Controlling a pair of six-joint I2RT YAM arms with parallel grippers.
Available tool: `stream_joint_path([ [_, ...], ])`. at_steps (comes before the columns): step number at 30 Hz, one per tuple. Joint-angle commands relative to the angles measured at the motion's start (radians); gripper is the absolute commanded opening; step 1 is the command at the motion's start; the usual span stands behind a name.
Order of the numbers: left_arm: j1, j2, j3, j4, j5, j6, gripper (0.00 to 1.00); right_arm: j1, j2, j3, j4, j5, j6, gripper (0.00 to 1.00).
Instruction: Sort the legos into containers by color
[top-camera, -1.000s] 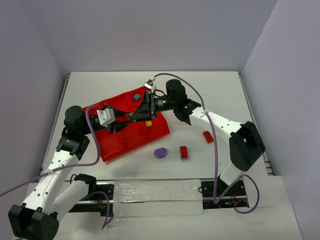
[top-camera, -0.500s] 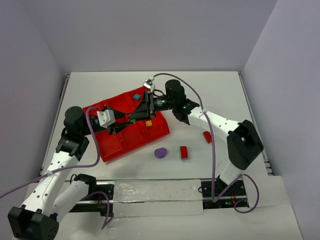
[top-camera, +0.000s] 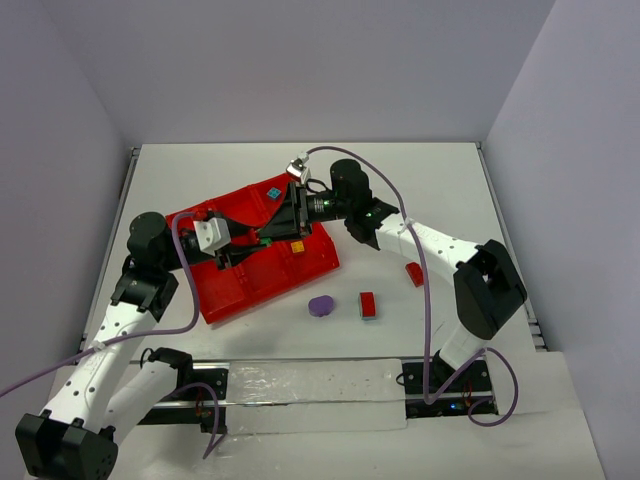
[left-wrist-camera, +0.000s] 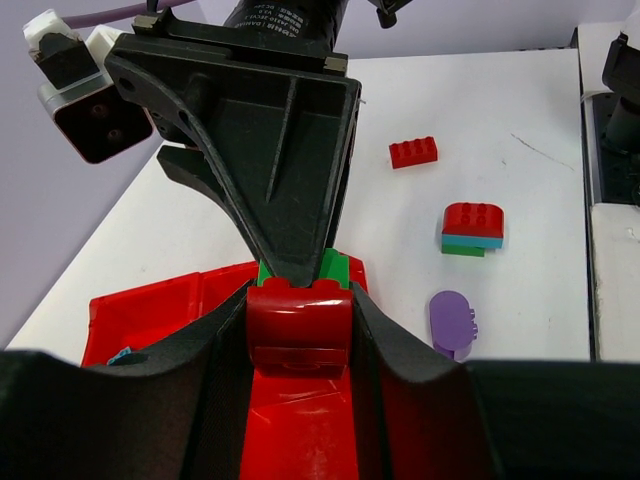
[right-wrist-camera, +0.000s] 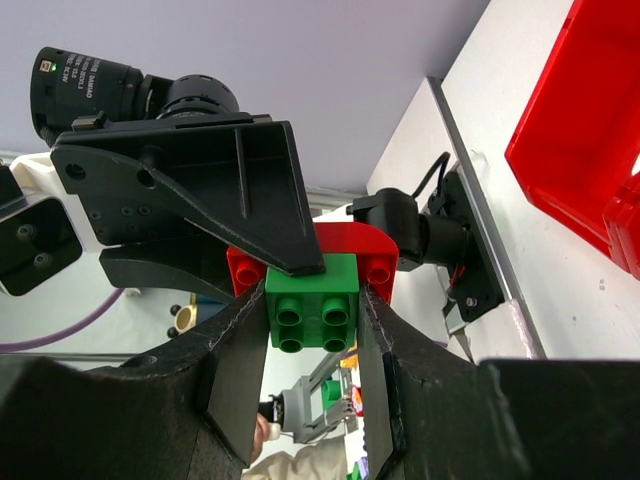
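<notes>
Your white table (top-camera: 450, 180) carries the glossy red tray (top-camera: 238, 292), which lies turned at an angle toward the left side, with both arms reaching in over it from either side. The two tools meet nose to nose above the tray's middle. Your left tool (left-wrist-camera: 300, 305) is clamped on a red brick (left-wrist-camera: 300, 328), its fingers pressed to the brick's two sides. Your right tool (right-wrist-camera: 313, 300) is clamped on a green brick (right-wrist-camera: 313, 315) in the same way. These two bricks sit flush against each other, the green one right behind the red one as the left wrist camera sees it, and the pair is held over the tray, not lying in any compartment. Inside the tray you can see a teal brick (top-camera: 273, 190) in the compartment at the far corner, and a yellow brick (top-camera: 297, 246) in a compartment along the edge nearest the right arm. Out on the bare table, on the near right of the tray, lie three more pieces: a purple brick (top-camera: 321, 305), just beside it a small stack (top-camera: 367, 305) (red on top, teal and green beneath), and farther right a long red brick (top-camera: 416, 273) lying alone.
</notes>
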Motion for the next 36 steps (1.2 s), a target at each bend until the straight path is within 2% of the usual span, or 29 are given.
stream_joint_path([
  [1,-0.007,0.004,0.026,0.014,0.007,-0.023,0.46,0.030,-0.002,0.026,0.069,0.000,-0.010,0.00],
  [4,-0.007,-0.007,0.009,0.038,-0.012,-0.037,0.59,0.028,-0.001,0.026,0.072,0.001,-0.008,0.00],
  [6,-0.007,-0.013,-0.003,0.057,-0.024,-0.048,0.62,0.028,-0.001,0.022,0.074,0.001,-0.005,0.00],
  [16,-0.008,-0.019,-0.008,0.044,-0.047,-0.041,0.64,0.028,0.004,0.020,0.079,0.001,-0.010,0.00],
  [27,-0.007,-0.162,-0.094,0.032,-0.111,-0.036,0.64,0.020,0.009,0.019,0.046,0.004,-0.029,0.00],
  [36,-0.007,-0.157,-0.085,-0.006,-0.102,-0.006,0.61,0.018,0.002,0.011,0.046,0.006,-0.027,0.00],
])
